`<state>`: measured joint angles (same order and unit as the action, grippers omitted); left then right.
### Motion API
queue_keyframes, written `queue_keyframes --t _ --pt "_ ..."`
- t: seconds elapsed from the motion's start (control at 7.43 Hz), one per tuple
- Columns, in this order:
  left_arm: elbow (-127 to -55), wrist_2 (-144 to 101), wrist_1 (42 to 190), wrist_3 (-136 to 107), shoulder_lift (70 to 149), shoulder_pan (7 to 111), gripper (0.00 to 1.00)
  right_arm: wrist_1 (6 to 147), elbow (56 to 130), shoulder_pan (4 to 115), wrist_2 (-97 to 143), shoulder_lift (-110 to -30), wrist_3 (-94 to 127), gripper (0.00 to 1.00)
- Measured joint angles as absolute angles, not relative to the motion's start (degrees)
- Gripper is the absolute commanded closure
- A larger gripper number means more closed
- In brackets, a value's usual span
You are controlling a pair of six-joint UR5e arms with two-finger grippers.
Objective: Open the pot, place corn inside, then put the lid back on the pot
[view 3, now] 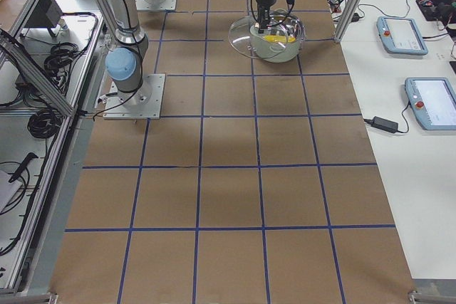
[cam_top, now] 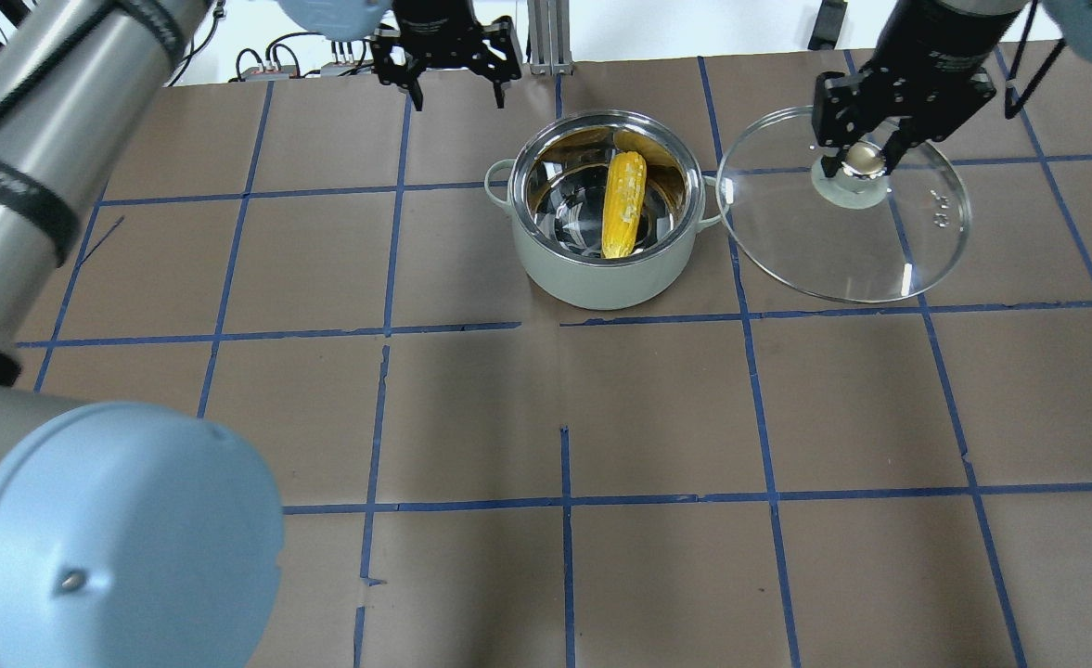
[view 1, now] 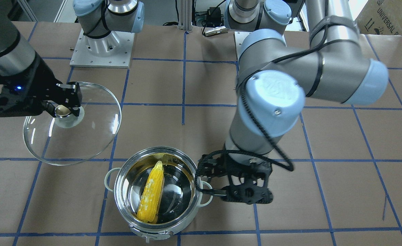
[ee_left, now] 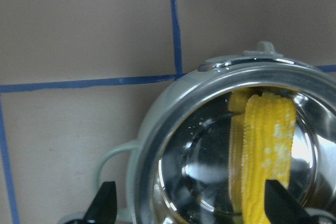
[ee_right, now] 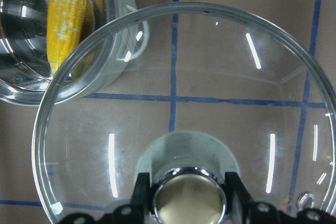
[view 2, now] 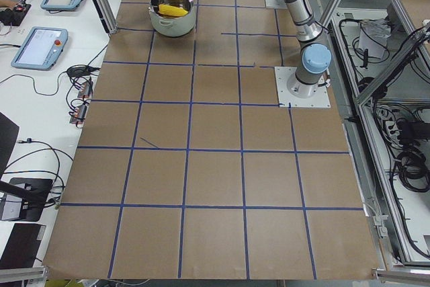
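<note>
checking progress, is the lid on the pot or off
Off. The right gripper is shut on the knob of the lid, beside the pot, which stands open with the corn inside.

A cardboard box, well away from the pot and past the far corner of the surface on the robot's left, bears black print that reads "UNIVERSAL R", cut off by the picture's edge. Small shipping symbols sit beneath the print, too small to make out. In the overhead view, a black strap around the left arm, well apart from the pot, carries white letters that cannot be read. Nothing else is legible.
</note>
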<state>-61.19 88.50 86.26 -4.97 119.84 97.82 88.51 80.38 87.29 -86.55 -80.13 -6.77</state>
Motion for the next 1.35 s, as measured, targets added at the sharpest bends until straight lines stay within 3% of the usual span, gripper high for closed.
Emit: queue_keyframes --t 0.4,0.67,1.35 --pt "-79.13 88.58 86.84 3.45 101.71 89.43 0.0 88.51 66.62 96.37 -85.41 -67.41 -5.56 0.7" --pt "-87.22 88.97 88.09 6.39 90.63 86.52 0.0 88.51 58.37 100.78 -85.37 -58.88 -4.57 0.7" --pt "-89.48 91.36 90.85 6.33 87.9 86.2 0.0 89.74 54.26 103.93 -85.32 -51.21 -3.87 0.71"
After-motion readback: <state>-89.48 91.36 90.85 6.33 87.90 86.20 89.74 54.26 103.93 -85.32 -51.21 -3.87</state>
